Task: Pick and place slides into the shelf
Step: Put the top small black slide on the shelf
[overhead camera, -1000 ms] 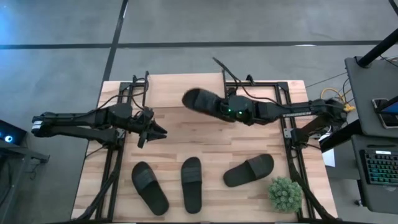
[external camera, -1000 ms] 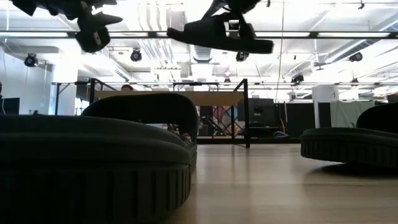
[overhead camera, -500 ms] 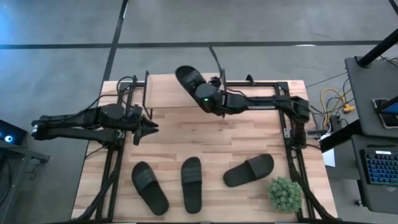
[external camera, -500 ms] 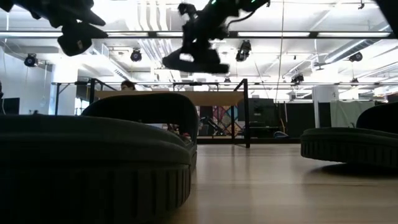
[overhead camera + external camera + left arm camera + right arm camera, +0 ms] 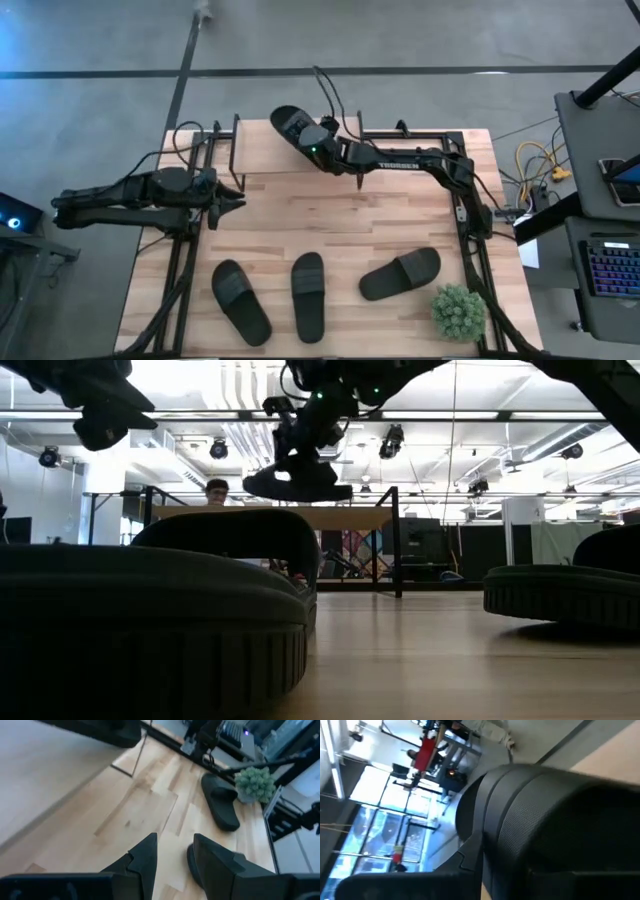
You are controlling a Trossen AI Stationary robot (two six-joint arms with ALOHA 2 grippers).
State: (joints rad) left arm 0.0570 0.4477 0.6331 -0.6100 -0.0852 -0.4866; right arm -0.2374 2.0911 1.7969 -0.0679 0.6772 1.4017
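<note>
Overhead, held slide (image 5: 291, 126) lengthwise diagonal

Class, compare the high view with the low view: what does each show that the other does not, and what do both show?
Only the high view shows the potted plant at the table's near right corner, the whole tabletop, three slides lying in a row, including the middle slide, and the left hand with its fingers apart. Only the low view shows a person in the room behind the table and the ceiling lights. Both show the right hand holding a black slide over the shelf.
</note>
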